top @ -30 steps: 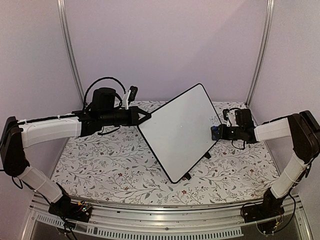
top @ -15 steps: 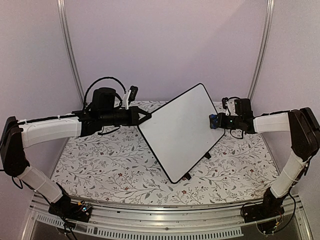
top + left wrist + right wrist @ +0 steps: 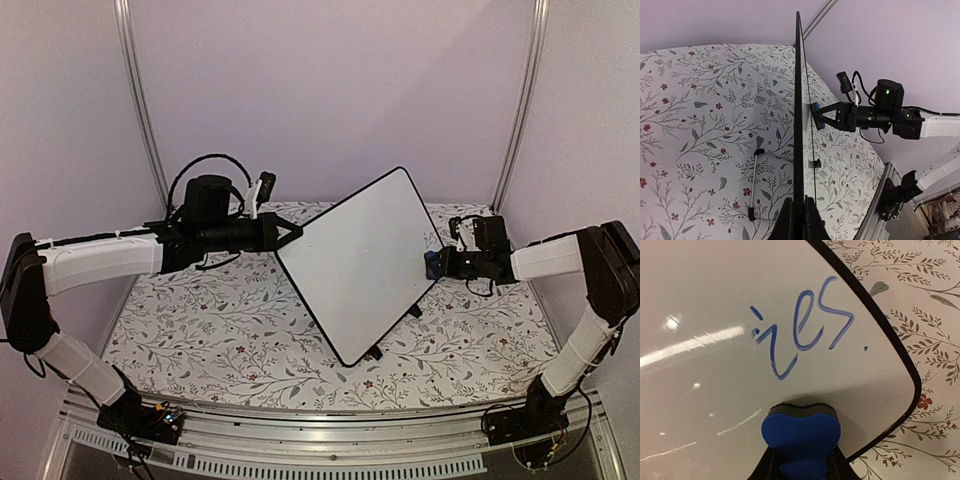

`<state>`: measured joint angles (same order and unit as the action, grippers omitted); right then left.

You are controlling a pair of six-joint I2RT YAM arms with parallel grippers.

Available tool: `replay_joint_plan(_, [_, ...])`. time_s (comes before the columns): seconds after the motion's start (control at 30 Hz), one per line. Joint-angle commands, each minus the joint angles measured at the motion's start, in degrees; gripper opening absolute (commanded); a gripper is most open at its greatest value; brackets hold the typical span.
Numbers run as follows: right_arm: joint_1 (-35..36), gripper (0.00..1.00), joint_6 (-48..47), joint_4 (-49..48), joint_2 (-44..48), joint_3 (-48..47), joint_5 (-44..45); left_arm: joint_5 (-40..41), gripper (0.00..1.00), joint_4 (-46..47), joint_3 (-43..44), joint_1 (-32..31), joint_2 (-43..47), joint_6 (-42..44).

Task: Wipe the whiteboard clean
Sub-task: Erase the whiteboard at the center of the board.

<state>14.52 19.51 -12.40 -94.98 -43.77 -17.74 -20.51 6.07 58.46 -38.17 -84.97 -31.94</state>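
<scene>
right gripper point(image 3: 800, 466) clamped the blue eraser point(image 3: 801, 432) against the whiteboard point(image 3: 355, 260) just below blue writing point(image 3: 800, 332); left gripper point(image 3: 799, 205) pinched the board's edge, likely to steady it.

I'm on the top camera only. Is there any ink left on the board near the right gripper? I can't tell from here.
Observer: Yes. The right wrist view shows blue cursive writing on the whiteboard, close to its rounded corner.
Operator: Where's the eraser relative to it?
Observer: The blue eraser, held in the right gripper, sits against the board just short of the letters, not covering them.
Operator: Is the left side gripping?
Observer: In the left wrist view the left gripper has a finger on each face of the board's edge.
</scene>
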Motion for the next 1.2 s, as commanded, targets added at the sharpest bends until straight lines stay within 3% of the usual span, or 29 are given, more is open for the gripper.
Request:
replay_joint_plan(0.0, [-0.53, 0.15, 0.22, 0.76, -1.45, -7.07, -0.50, -4.43, 0.00, 0.44, 0.09, -2.12, 0.72, 4.09])
replay_joint_plan(0.23, [-1.10, 0.16, -0.11, 3.20, -4.06, -12.97, -0.64, -4.36, 0.00, 0.35, 0.17, -2.08, 0.77, 4.24])
replay_joint_plan(0.6, [-4.66, 0.15, 0.08, -0.76, -2.20, -0.42, -1.92, -4.43, 0.00, 0.35, 0.17, -2.06, 0.86, 4.00])
replay_joint_plan(0.93, [-4.48, 0.15, 2.16, -0.72, -4.28, -8.56, -7.16, -4.16, 0.00, 0.40, 0.08, -2.08, 0.68, 4.11])
replay_joint_plan(1.17, [-4.31, 0.16, 1.96, 0.78, -4.22, -10.25, -6.07, -4.43, 0.00, 0.44, 0.17, -2.08, 0.57, 4.04])
